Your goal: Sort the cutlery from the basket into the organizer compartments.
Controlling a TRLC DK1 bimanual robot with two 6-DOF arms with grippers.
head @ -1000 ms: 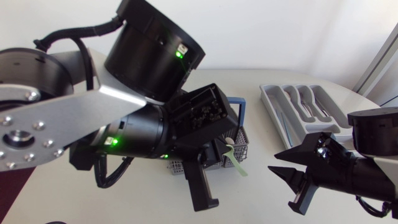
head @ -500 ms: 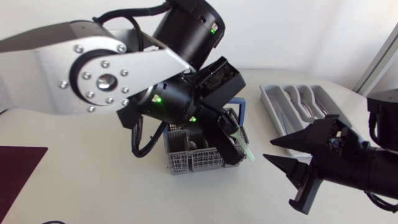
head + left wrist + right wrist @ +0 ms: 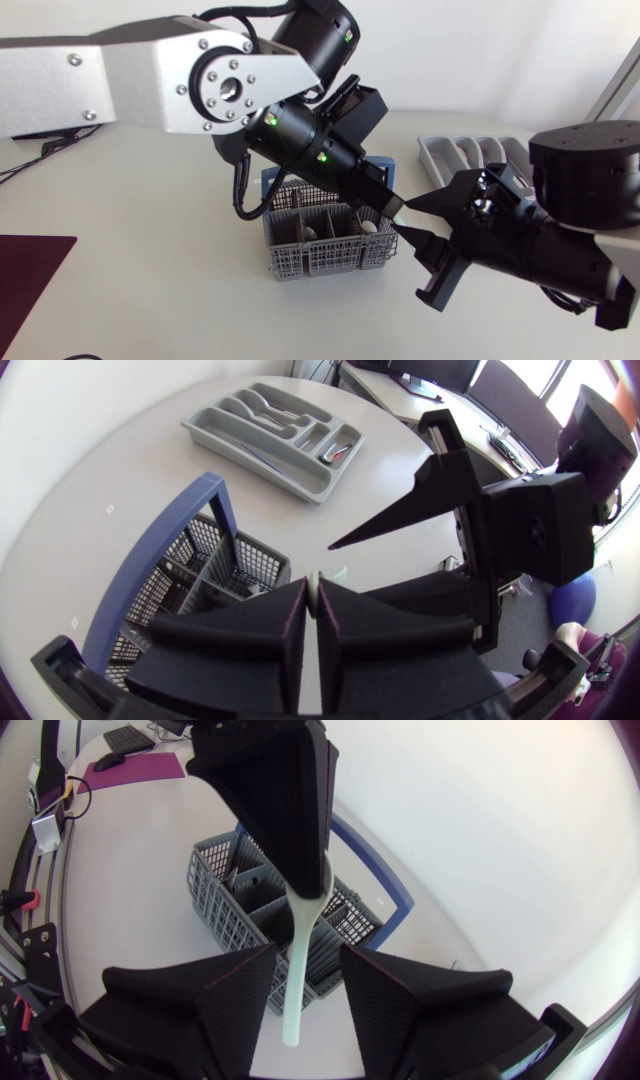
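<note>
Table surface (image 3: 150, 290): off-white, matte, with a rounded far edge. A maroon mat (image 3: 30, 275) lies on it, cut off at the left arm's side.

Hidden parts: the right arm covers the near end of the organizer (image 3: 450, 152). The working end of the pale green utensil (image 3: 295, 970) sits inside the left gripper (image 3: 392, 207), so its type cannot be told.

Materials and shapes: the basket (image 3: 300, 262) is grey plastic mesh, divided into cells, with a blue bail handle. The organizer is a grey moulded tray with long compartments, and some of them hold metal cutlery. The utensil is slim, smooth plastic.

Jaw state: the left fingers are clenched on the utensil, holding it in the air beside the basket. The utensil's handle points down between the spread fingers of the right gripper (image 3: 308, 955), whose jaws are released. Contact with either finger cannot be confirmed.
</note>
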